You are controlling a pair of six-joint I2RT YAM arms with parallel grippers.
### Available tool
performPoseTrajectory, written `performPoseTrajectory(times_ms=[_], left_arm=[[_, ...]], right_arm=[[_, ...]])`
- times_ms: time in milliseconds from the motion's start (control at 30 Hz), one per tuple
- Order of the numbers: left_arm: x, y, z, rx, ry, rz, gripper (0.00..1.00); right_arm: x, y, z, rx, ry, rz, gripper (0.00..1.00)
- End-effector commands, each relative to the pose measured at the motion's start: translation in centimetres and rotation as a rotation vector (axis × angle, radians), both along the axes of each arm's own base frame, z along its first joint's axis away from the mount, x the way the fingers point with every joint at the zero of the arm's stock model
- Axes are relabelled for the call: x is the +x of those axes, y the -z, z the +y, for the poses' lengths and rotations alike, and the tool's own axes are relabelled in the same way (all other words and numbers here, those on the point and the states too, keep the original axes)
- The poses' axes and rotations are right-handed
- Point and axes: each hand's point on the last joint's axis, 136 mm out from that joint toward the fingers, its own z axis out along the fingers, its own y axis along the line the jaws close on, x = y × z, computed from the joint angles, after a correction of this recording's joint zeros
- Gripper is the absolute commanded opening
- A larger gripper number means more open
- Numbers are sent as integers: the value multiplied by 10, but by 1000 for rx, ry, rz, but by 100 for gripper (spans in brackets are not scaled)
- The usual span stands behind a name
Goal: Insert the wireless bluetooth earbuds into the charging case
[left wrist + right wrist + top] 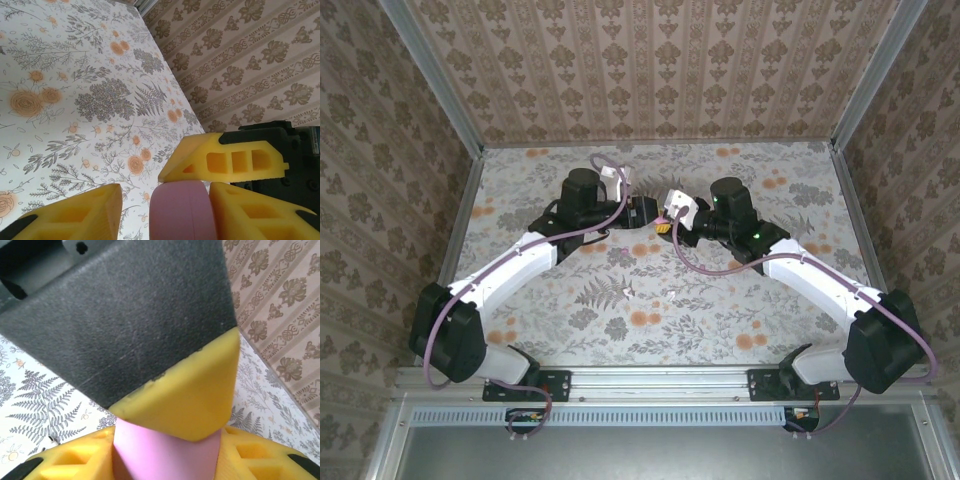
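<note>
A pink charging case (182,210) sits between my two grippers above the middle of the table. My right gripper (167,452) is shut on it, its yellow fingers (65,460) pressing both sides of the case (160,455). My left gripper (165,200) is open around the same case: the case lies against one finger (260,215), with a clear gap to the other. One finger of the right gripper (225,160) lies across the case's far end. From above, the left gripper (645,212) and right gripper (670,228) meet tip to tip. The earbuds lie on the table.
The table (650,300) has a floral-print cover and is walled on three sides by patterned panels (650,70). Both arms reach in from the near rail (650,385) and cross toward the centre.
</note>
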Motion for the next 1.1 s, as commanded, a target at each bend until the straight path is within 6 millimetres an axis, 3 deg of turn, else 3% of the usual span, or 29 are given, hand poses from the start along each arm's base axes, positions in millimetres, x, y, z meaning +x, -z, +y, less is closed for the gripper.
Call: performPoseTrajectory(times_ms=[0, 267, 500, 633, 833, 933, 1000, 1067], left_arm=[[1, -12, -5, -20, 13, -4, 53], [0, -13, -6, -21, 22, -9, 46], [4, -20, -6, -53, -9, 10, 28], [5, -29, -3, -75, -33, 13, 25], [8, -43, 5, -118, -103, 35, 22], [15, -47, 16, -174, -202, 68, 19], [17, -48, 23, -220, -256, 107, 18], [17, -54, 24, -281, -266, 123, 18]], right_arm=[[7, -18, -4, 38, 47, -44, 45], [8, -19, -2, 39, 43, -35, 45], [9, -26, -3, 68, 60, -38, 48], [7, -40, -5, 143, 83, -39, 52], [9, -56, -24, 237, 211, 20, 70], [6, -78, -41, 434, 274, 118, 73], [-9, -96, -41, 560, 160, 166, 73], [-20, -99, -40, 578, 103, 169, 72]])
